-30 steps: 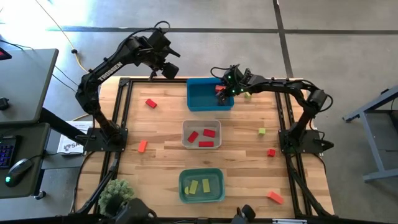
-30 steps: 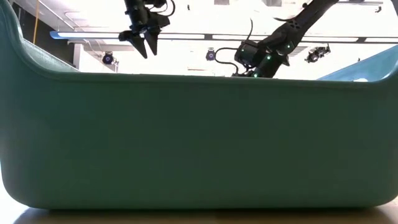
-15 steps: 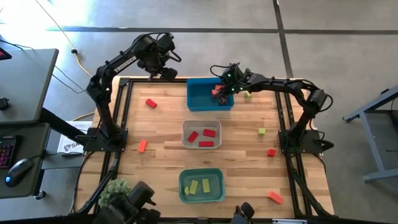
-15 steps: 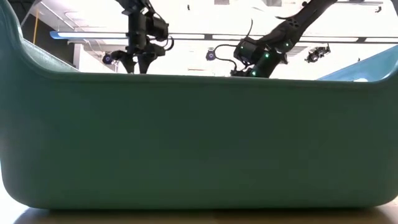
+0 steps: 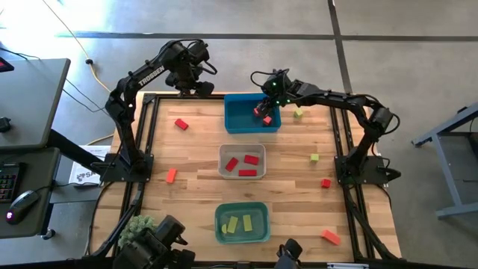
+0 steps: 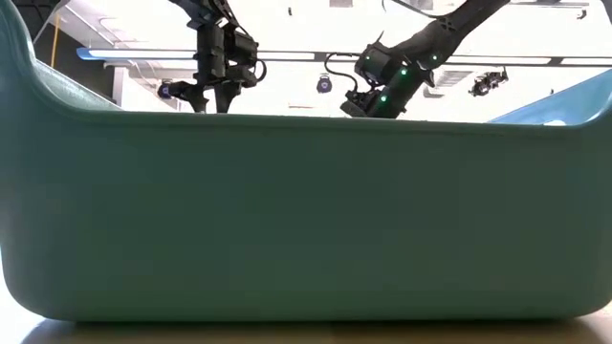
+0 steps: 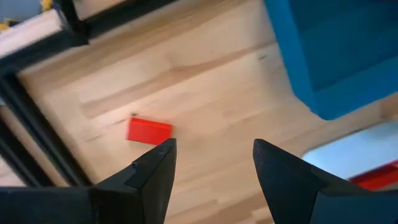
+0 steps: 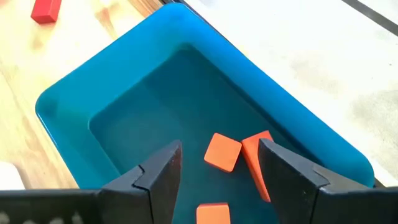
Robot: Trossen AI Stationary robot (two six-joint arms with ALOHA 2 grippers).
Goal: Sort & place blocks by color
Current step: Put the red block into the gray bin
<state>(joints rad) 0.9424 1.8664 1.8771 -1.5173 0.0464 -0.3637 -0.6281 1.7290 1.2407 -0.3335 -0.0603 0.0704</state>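
Note:
My right gripper (image 5: pixel 262 110) (image 8: pixel 217 163) hangs open over the right part of the blue bin (image 5: pixel 243 116) (image 8: pixel 124 106) and touches nothing. Three orange blocks (image 8: pixel 222 152) (image 8: pixel 256 157) (image 8: pixel 212 213) lie on the bin's floor below it. My left gripper (image 5: pixel 190 84) (image 7: pixel 214 158) is open above the table's far left part, over a red block (image 5: pixel 181 124) (image 7: pixel 149 131) lying flat on the wood. The clear-grey bin (image 5: pixel 225 170) holds red blocks (image 5: pixel 247 161). The teal bin (image 5: pixel 221 224) holds yellow-green blocks (image 5: pixel 239 223).
Loose blocks lie on the table: orange ones (image 5: pixel 171 175) (image 5: pixel 331 237), yellow-green ones (image 5: pixel 299 113) (image 5: pixel 314 158) and red ones (image 5: pixel 326 182). The teal bin's wall (image 6: pixel 306 210) fills most of the low view. A black frame (image 5: pixel 146 127) borders the table.
My left gripper has come down and moved slightly toward the table's left, turning over the far left part of the table. My right gripper has risen a little, over the blue bin.

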